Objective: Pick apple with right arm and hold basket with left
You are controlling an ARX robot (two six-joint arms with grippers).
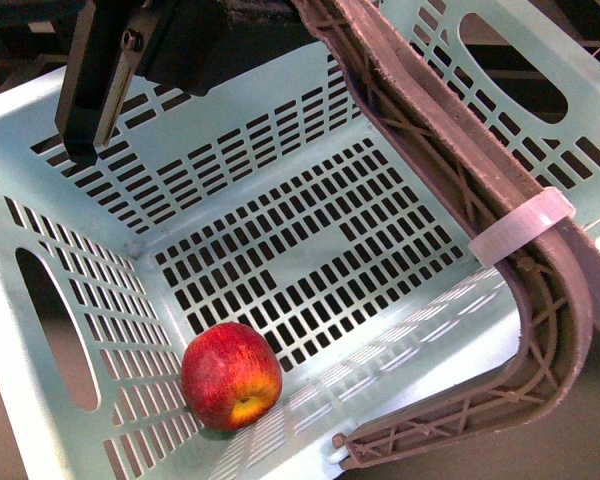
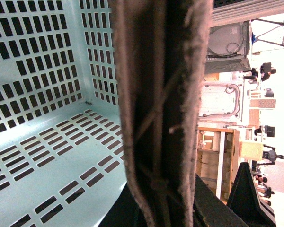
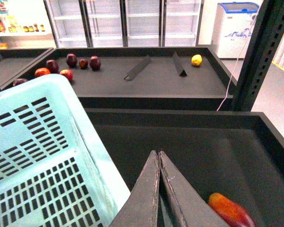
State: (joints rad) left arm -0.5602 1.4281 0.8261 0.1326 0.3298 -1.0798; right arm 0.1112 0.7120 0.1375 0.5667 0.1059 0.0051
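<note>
The red apple (image 1: 230,375) with a yellow patch lies inside the pale mint basket (image 1: 100,250), in its near corner against the slotted wall. The brown basket handle (image 1: 450,140) arches over the basket's right side. My left gripper (image 2: 163,208) is shut on the handle (image 2: 161,94); its black body and long flat finger (image 1: 95,90) show at the upper left of the front view. My right gripper (image 3: 158,156) is shut and empty, outside the basket (image 3: 38,142), above a dark tray. The apple is hidden in both wrist views.
An oblong orange-red fruit (image 3: 229,210) lies in the dark tray (image 3: 203,151) close to my right gripper. A farther shelf holds several red and dark fruits (image 3: 66,64), a yellow fruit (image 3: 196,60) and two dividers (image 3: 137,67). A black post (image 3: 260,52) stands beside it.
</note>
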